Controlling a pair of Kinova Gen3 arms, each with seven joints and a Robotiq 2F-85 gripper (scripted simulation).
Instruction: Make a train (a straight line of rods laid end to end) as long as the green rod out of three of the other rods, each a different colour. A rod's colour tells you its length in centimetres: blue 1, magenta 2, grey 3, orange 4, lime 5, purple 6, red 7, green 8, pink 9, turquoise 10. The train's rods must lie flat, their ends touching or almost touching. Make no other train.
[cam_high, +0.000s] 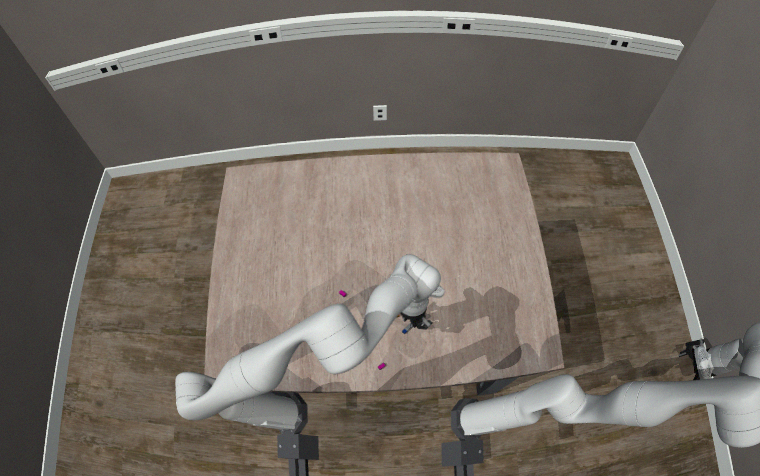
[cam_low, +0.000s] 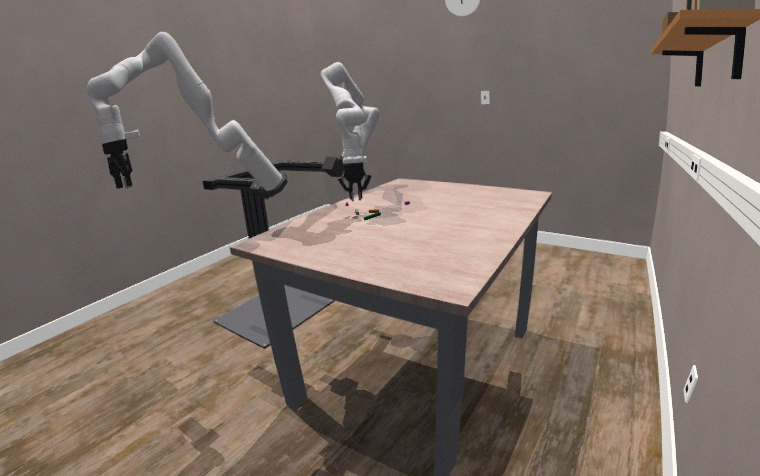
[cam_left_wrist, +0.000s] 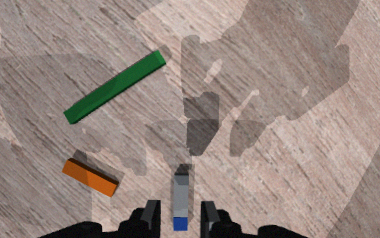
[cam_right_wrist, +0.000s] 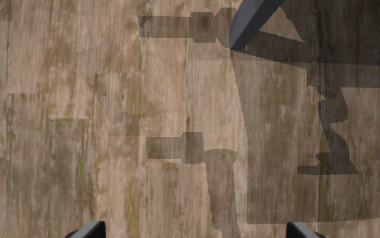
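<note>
Right up close, the left gripper (cam_high: 424, 324) (cam_low: 355, 197) (cam_left_wrist: 180, 217) has its fingers a little way apart, gripping nothing; the wrist camera cuts off its lower parts. Between them in that view, the blue rod (cam_high: 404, 330) (cam_left_wrist: 180, 223) lies in line with the grey rod (cam_left_wrist: 181, 197), ends touching or nearly so. From outside, that pair is just a tiny speck, too small to split!

Over to one side, the orange rod (cam_low: 374, 210) (cam_left_wrist: 90, 177) lies angled and apart from them. Beyond it, there's the long green rod (cam_low: 372, 215) (cam_left_wrist: 115, 87), flat on the table (cam_high: 370, 213) (cam_low: 437, 246); from above, the left arm (cam_high: 336, 339) (cam_low: 350, 114) hides it.

One magenta rod (cam_high: 381, 366) (cam_low: 346, 204) sits near the robot-side edge, another (cam_high: 342, 293) (cam_low: 407, 202) farther in. And way out past the table, the right gripper (cam_high: 682, 353) (cam_low: 123, 186) (cam_right_wrist: 196, 229) hangs wide open, holding nothing, its fingers cropped by its own camera.
</note>
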